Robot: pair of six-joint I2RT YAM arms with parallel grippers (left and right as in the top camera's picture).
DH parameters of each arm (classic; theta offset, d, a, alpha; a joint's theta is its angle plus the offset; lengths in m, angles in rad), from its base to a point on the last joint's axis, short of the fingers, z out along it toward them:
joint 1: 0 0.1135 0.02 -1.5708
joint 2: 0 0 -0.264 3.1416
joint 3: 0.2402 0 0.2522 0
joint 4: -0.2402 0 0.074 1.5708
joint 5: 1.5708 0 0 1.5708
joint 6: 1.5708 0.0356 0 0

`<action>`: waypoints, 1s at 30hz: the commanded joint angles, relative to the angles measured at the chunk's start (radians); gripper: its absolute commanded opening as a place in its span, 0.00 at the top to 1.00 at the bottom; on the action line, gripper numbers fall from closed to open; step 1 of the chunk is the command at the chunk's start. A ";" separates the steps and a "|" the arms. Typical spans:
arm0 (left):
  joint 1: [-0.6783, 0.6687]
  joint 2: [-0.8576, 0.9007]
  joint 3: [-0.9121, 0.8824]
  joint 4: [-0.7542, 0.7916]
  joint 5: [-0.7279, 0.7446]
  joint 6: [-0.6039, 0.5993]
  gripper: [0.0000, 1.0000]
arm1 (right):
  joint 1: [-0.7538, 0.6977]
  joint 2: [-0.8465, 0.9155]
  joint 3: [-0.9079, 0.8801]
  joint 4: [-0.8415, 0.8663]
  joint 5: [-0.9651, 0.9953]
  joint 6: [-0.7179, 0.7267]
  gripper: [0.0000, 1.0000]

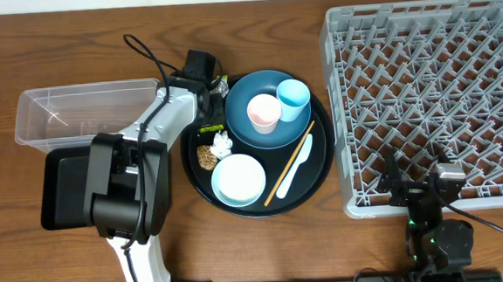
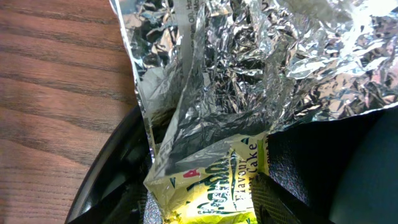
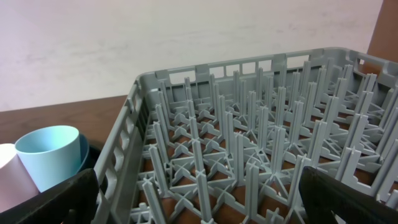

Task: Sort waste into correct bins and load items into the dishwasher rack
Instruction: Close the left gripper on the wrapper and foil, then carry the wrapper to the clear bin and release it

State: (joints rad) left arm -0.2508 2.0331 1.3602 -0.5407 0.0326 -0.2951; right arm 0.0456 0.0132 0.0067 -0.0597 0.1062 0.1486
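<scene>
My left gripper (image 1: pixel 211 98) is closing on the crinkled yellow-silver snack wrapper (image 2: pixel 249 74) at the upper-left rim of the round black tray; the wrapper fills the left wrist view between the jaws (image 2: pixel 205 199). On the tray lie the white tissue (image 1: pixel 223 144), brown cookie lump (image 1: pixel 206 155), pale bowl (image 1: pixel 239 178), wooden chopstick (image 1: pixel 290 163) and white spoon (image 1: pixel 300 166). The dark blue dish (image 1: pixel 247 93) holds the pink cup (image 1: pixel 264 113) and the light blue cup (image 1: pixel 294 99). My right gripper (image 1: pixel 421 190) is open and empty at the front edge of the grey rack (image 1: pixel 432 95). I cannot make out rice grains.
The clear tub (image 1: pixel 57 113) stands at the left, with the flat black tray (image 1: pixel 62 183) just in front of it, partly under my left arm. The round black tray (image 1: pixel 323 158) sits between the bins and the rack. The right wrist view shows rack pegs (image 3: pixel 249 143) and the blue cup (image 3: pixel 50 155).
</scene>
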 commanded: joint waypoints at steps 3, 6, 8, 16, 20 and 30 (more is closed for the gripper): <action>-0.004 0.006 -0.004 0.002 -0.018 -0.007 0.52 | 0.008 0.000 -0.002 -0.003 0.010 -0.011 0.01; -0.004 0.006 -0.011 0.001 -0.018 -0.007 0.58 | 0.008 0.000 -0.002 -0.003 0.010 -0.011 0.01; -0.004 0.006 -0.016 0.001 -0.018 -0.007 0.63 | 0.008 0.000 -0.002 -0.003 0.010 -0.011 0.01; -0.004 0.006 -0.016 0.000 -0.018 -0.025 0.76 | 0.008 0.000 -0.002 -0.003 0.010 -0.011 0.01; -0.004 0.003 -0.015 0.001 -0.018 -0.025 0.79 | 0.008 0.000 -0.002 -0.003 0.010 -0.011 0.01; -0.004 -0.030 -0.014 -0.004 -0.018 -0.024 0.94 | 0.008 0.000 -0.002 -0.003 0.010 -0.011 0.01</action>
State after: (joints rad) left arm -0.2508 2.0327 1.3560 -0.5411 0.0227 -0.3176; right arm 0.0456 0.0132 0.0067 -0.0597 0.1059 0.1486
